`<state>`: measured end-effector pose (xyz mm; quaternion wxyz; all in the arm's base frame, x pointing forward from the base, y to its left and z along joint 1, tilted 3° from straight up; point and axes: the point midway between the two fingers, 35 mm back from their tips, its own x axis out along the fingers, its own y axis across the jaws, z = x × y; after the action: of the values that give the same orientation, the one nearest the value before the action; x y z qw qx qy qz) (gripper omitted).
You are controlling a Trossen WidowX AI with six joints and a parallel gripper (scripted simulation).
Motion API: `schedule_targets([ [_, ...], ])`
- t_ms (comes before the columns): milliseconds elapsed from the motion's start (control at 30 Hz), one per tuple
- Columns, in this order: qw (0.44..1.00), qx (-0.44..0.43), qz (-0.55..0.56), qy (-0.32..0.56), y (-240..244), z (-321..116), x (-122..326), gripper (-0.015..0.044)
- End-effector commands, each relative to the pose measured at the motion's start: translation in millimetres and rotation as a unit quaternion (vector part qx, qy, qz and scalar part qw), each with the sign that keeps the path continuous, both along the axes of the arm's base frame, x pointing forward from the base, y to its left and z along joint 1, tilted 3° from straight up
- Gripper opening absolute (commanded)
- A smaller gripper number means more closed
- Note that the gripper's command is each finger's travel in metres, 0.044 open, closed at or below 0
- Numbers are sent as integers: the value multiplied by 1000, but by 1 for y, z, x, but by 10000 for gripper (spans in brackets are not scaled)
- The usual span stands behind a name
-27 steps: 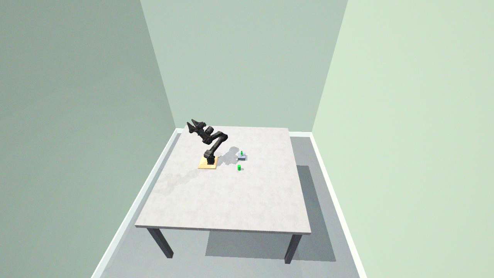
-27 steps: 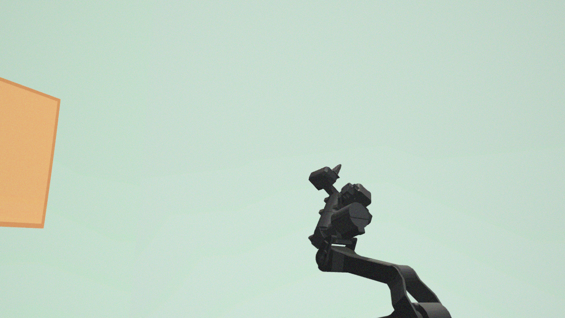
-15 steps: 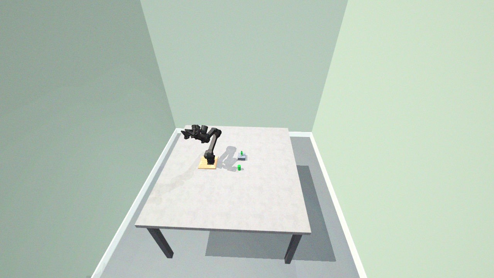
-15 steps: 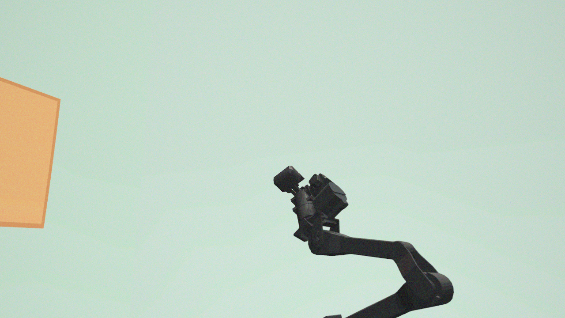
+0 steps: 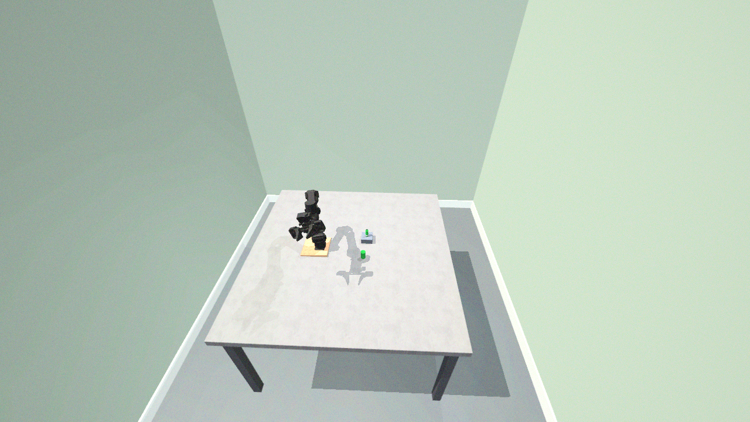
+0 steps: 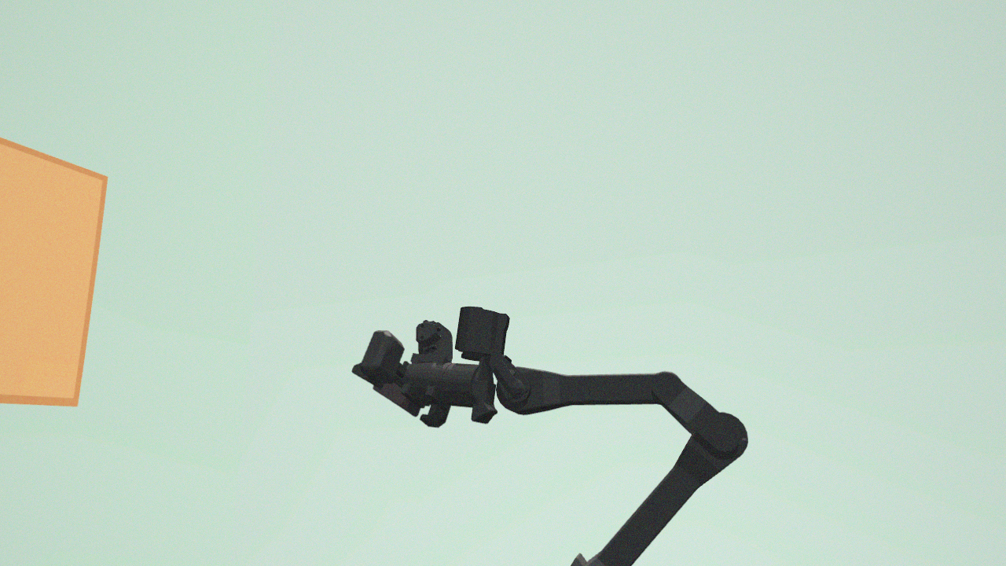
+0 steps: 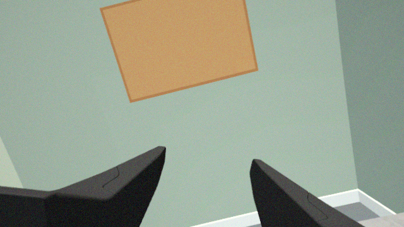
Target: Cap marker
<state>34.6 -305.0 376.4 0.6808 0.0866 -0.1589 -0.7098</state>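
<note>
A small green marker point(image 5: 366, 232) stands upright in the grey-blue holder block point(image 5: 367, 241). The green cap point(image 5: 362, 254) stands upright on the table nearer the camera, apart from the block. My gripper point(image 5: 305, 234) point(image 7: 208, 159) is partly open, with nothing between its fingers in the wrist view. In the top view it is raised above the arm's base, well to the left of the cap and marker. Neither the marker, the block nor the cap shows in the exterior view or the wrist view.
The arm's base stands on a wooden board point(image 5: 306, 252) on the light table point(image 5: 398, 309). The arm casts a shadow around the cap. The wrist view faces a wall with an orange panel point(image 7: 189, 44), which also shows in the exterior view point(image 6: 42, 281).
</note>
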Motion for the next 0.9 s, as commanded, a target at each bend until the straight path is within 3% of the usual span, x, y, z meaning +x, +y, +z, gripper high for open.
schedule_targets([
  [0, 992, 91, 87, 15, -13, -34, 53, 251],
  [267, 928, 268, 252, 60, 13, -102, 163, 251],
  [433, 884, 342, 304, 97, 39, -132, 200, 251],
  [633, 772, 474, 372, 204, 105, -190, 250, 251],
  [867, 609, 609, 390, 326, 198, -233, 268, 251],
])
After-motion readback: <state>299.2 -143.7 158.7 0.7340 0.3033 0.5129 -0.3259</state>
